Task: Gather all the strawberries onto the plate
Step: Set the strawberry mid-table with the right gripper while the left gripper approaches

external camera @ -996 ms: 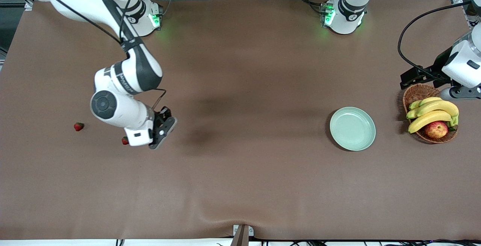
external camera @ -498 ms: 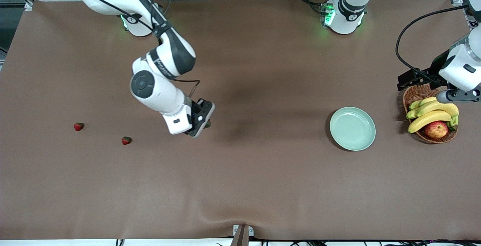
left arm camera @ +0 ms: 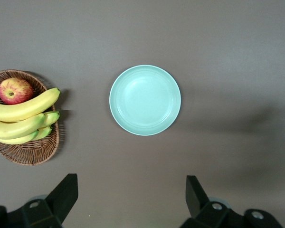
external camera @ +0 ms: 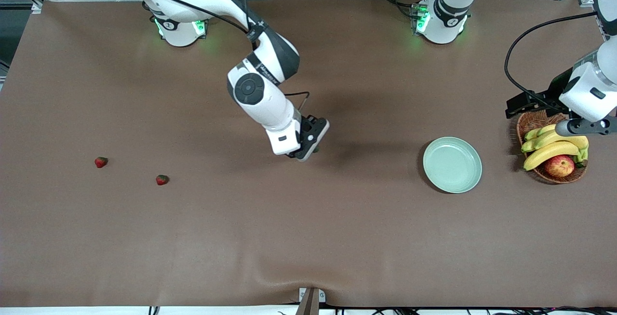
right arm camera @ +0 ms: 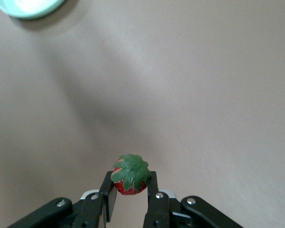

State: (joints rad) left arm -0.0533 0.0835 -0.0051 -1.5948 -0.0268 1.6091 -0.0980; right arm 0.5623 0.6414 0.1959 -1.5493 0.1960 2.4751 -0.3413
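- Nearest the front camera, two strawberries lie loose on the counter (external camera: 308, 238) toward the right arm's end: one strawberry (external camera: 162, 179) a little nearer, the other strawberry (external camera: 100, 162) just farther and closer to the counter's edge; both are well apart from the plate
- Next, the plate (external camera: 452, 164) sits bare toward the left arm's end, nothing in it, with the wicker basket (external camera: 531, 121) of bananas (external camera: 554, 142) and an apple (external camera: 559, 165) beside it at that end
- Then the right gripper (external camera: 314, 150) hangs over the bare middle of the counter, its fingers (right arm camera: 108, 197) clenched on the third strawberry (right arm camera: 130, 175), leafy cap pointing toward the wrist
- The relation that matters: the plate lies from those fingers straight along the counter toward the left arm's end, at about the same depth from the front camera; in the right wrist view only its rim shows at the frame's corner, so much of the carry looks to be left
- I judge the next move needs that sideways travel to go on until the berry is over the plate's hollow, then a low release, since so small a berry could roll over the shallow rim
- Farthest, the left gripper (left arm camera: 133, 202) waits high over the basket's end, fingers spread and holding nothing; it is the arm nearer to the plate
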